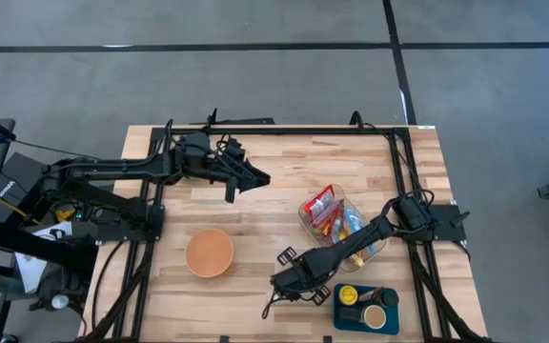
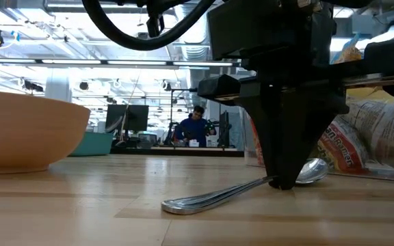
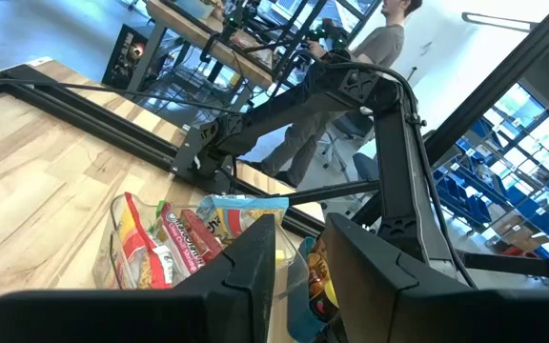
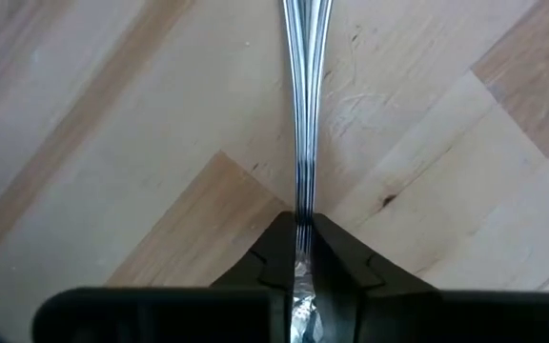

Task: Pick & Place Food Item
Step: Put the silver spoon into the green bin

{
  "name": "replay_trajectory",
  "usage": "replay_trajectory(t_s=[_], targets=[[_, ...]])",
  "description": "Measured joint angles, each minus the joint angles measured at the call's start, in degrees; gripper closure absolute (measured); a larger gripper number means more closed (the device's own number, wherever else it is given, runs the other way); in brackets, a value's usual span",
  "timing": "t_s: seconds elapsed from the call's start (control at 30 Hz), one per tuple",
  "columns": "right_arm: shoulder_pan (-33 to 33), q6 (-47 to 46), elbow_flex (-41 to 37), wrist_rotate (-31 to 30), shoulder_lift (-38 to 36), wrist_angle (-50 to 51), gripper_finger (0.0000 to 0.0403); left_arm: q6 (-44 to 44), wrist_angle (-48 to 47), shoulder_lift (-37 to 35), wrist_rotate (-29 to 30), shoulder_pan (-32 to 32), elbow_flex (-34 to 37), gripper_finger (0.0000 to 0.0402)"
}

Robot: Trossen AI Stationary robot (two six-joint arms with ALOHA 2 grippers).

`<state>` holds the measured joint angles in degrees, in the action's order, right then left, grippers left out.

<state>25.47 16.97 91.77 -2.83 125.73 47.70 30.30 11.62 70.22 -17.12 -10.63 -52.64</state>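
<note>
A metal spoon (image 2: 238,191) lies on the wooden table in front of a clear tub (image 1: 351,229) that holds food packets (image 1: 324,205). My right gripper (image 2: 282,183) points straight down at the spoon and is shut on it. An orange bowl (image 1: 209,252) stands on the table left of that gripper. My left gripper (image 1: 255,179) hangs high over the table's far middle, roughly level, open, with nothing between its fingers (image 3: 255,262). It faces the tub of packets (image 3: 189,243). My right gripper pinches the spoon's handle (image 4: 302,205) between its two fingertips, close to the spoon's bowl (image 2: 313,171). The fingers come from above, pointing down, and lie across the handle. The handle's free end (image 2: 173,203) rests on the table.
A blue tray (image 1: 365,307) with round cups sits at the near right edge, beside my right gripper. A black frame (image 1: 294,129) runs along the table's far and side edges. Bare wood lies between the bowl and the tub. A person (image 2: 193,130) is in the room behind.
</note>
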Motion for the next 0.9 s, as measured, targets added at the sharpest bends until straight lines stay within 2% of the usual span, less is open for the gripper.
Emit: replay_trajectory(t_s=[0.17,0.43,0.67,0.9], targets=[[-0.2,0.0,0.0,-0.2,-0.3,-0.2,0.0396,0.0,0.0,0.0,0.0,0.0,0.0,0.0311],[-1.3,1.3,0.8,-2.8,-2.5,0.0,0.0398,0.0,0.0,0.0,0.0,0.0,0.0,0.0311],[-1.9,2.9,8.0,-2.8,-2.7,4.7,0.0398,0.0,0.0,0.0,0.0,0.0,0.0,0.0311],[-2.8,3.6,16.5,-3.2,-2.8,15.7,0.0399,0.0,0.0,0.0,0.0,0.0,0.0,0.0311]])
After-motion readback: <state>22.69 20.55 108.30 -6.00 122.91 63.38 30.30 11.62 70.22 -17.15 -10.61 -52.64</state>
